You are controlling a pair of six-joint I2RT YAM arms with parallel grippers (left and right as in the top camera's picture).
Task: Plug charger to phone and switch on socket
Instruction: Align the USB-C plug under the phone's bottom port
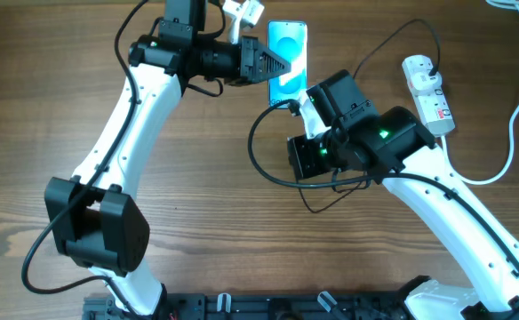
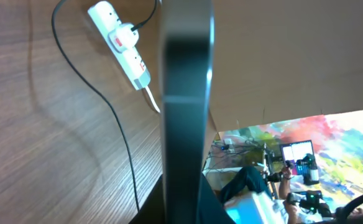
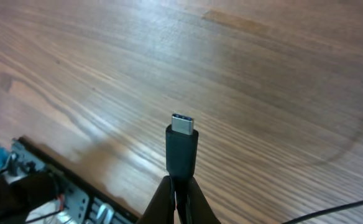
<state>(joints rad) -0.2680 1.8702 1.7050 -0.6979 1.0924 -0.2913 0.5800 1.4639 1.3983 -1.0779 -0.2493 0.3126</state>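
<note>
The right claw point(image 3: 179, 190) is pinched narrow on the charger just behind its plug point(image 3: 181, 144). The metal tip sticks out past the fingertips. In the right wrist view only bare table point(image 3: 281, 74) lies ahead of the tip, so the plug is not yet aimed at the phone.

The left claw point(image 1: 275, 67) appears closed on the phone point(image 1: 288, 44) from its 9 o'clock side. In the left wrist view the phone shows edge-on as a dark slab, and the fingers themselves show at the bottom on both sides of it.

In the overhead view the phone's long axis runs 12 to 6. Its 6 o'clock end sits just beside the right claw, at about 10 o'clock from it, so the right arm is the nearer to that end. I cannot make out the port.

The next move probably calls for turning the plug onto the phone's long axis and pushing it toward 12.

The socket point(image 1: 428, 89) lies well apart at 3 o'clock, with no claw near it.
</note>
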